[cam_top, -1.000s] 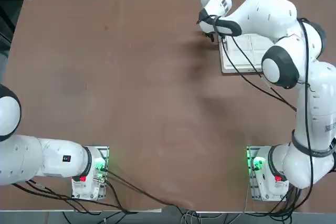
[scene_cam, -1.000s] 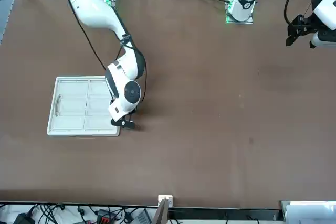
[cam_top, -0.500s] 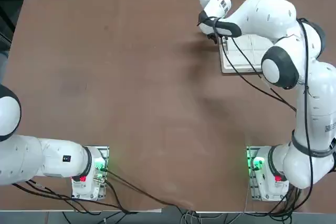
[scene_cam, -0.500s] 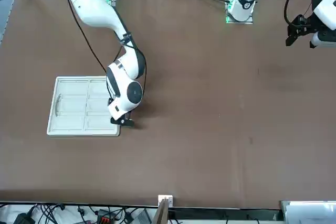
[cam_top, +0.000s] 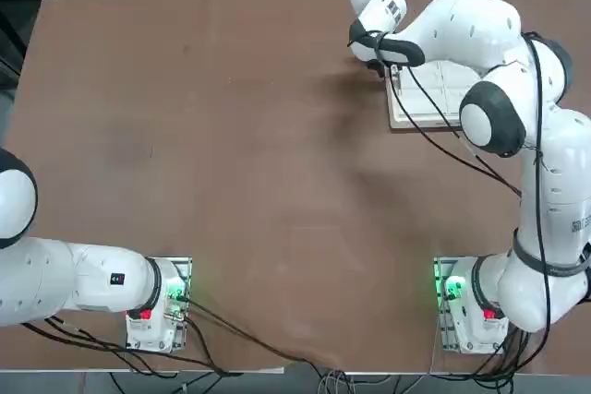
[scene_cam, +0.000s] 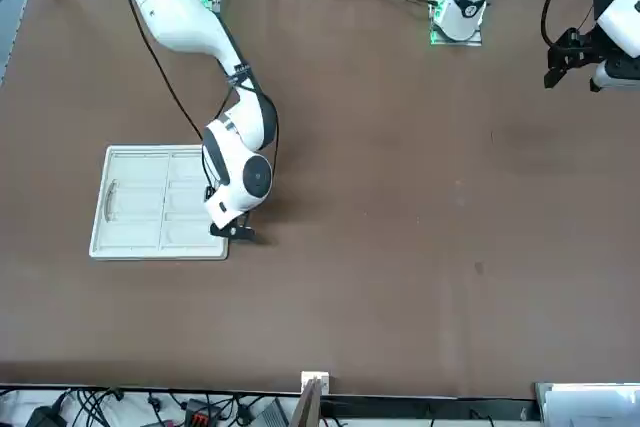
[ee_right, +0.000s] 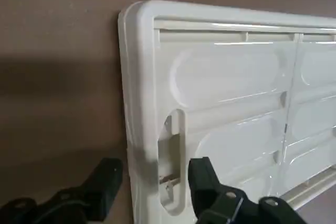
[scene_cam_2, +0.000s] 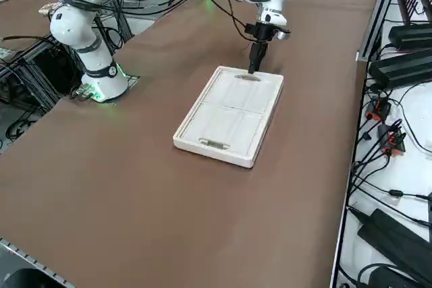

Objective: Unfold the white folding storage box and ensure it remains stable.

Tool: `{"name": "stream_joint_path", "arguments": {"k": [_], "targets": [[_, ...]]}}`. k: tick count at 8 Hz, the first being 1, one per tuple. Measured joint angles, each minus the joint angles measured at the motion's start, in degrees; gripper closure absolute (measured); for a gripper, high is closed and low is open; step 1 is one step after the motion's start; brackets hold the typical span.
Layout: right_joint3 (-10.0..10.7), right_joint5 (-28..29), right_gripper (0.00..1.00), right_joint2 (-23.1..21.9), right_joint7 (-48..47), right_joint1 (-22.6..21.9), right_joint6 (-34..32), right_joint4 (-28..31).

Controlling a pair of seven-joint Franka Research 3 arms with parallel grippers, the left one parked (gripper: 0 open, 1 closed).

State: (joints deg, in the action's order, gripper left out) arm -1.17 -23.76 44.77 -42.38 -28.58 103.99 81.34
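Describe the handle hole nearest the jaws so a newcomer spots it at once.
On the brown tabletop lies a white rectangular plastic folding box, folded flat. Near one short edge is its oval handle hole. Unlike the matching hole at the opposite end, this one sits beside the right arm's open black jaws.

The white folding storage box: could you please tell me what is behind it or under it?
Under the white folding storage box is the brown table; the patch it covers is hidden. The right gripper stands at its inner end.
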Motion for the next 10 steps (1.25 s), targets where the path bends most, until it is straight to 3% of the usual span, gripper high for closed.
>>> {"name": "stream_joint_path", "arguments": {"k": [10], "targets": [[0.0, -0.26, 0.26, 1.1, 0.0, 0.0, 0.0, 0.29]]}}
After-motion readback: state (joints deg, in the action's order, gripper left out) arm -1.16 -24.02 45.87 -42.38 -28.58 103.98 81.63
